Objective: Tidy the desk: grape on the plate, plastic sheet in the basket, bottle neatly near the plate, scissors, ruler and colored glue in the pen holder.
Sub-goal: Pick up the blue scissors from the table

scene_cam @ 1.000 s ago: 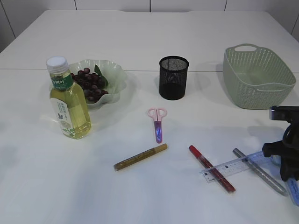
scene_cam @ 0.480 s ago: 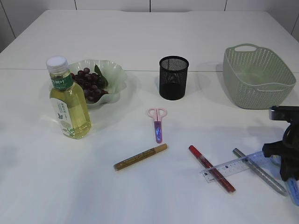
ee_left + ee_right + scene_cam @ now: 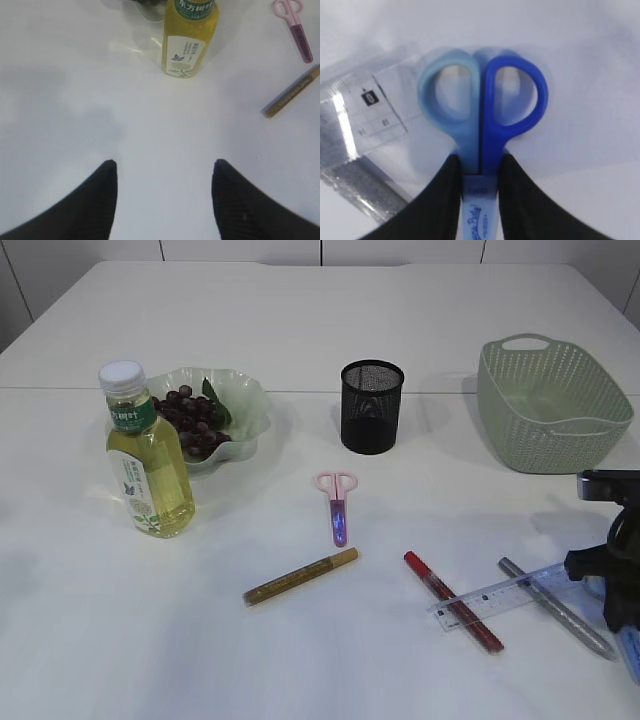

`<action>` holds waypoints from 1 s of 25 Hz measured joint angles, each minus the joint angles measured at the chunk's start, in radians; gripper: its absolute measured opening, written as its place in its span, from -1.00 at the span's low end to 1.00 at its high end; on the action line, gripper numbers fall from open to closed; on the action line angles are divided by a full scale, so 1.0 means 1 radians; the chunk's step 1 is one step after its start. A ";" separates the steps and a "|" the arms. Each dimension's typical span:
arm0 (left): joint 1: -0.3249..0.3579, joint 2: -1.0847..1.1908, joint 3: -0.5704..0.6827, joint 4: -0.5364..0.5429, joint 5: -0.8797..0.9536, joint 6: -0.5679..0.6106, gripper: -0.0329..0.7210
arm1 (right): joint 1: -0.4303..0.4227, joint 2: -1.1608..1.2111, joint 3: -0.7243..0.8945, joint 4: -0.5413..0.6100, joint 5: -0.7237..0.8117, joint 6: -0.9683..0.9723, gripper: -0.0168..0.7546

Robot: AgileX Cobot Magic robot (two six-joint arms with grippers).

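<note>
My right gripper (image 3: 480,167) is shut on the neck of blue scissors (image 3: 482,100), low over the table at the right edge of the exterior view (image 3: 620,612). A clear ruler (image 3: 495,595) lies beside them (image 3: 365,112). Pink scissors (image 3: 337,502), a gold glue pen (image 3: 300,576), a red one (image 3: 452,615) and a silver one (image 3: 556,608) lie on the table. The grapes (image 3: 190,415) sit on the green plate (image 3: 250,400), with the bottle (image 3: 150,465) upright beside it. My left gripper (image 3: 164,167) is open and empty over bare table. I cannot make out a plastic sheet.
The black mesh pen holder (image 3: 371,407) stands at the middle back. The green basket (image 3: 553,410) stands at the back right. The left wrist view shows the bottle (image 3: 190,35), pink scissors (image 3: 295,25) and gold pen (image 3: 291,91) ahead of it.
My right arm has shifted very slightly to the right. Nothing else has moved.
</note>
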 joint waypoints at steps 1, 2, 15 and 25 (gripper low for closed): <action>0.000 0.000 0.000 0.000 0.000 0.000 0.24 | 0.000 0.000 0.000 -0.002 0.012 0.000 -0.42; 0.000 0.000 0.000 0.000 0.000 0.000 0.24 | 0.000 0.000 0.000 -0.004 0.022 -0.002 -0.42; 0.000 0.000 0.000 0.000 0.004 0.000 0.24 | 0.000 0.000 0.000 -0.060 0.061 0.055 -0.42; 0.000 0.000 0.000 0.000 0.007 0.000 0.24 | 0.000 -0.028 -0.008 -0.082 0.073 0.071 -0.42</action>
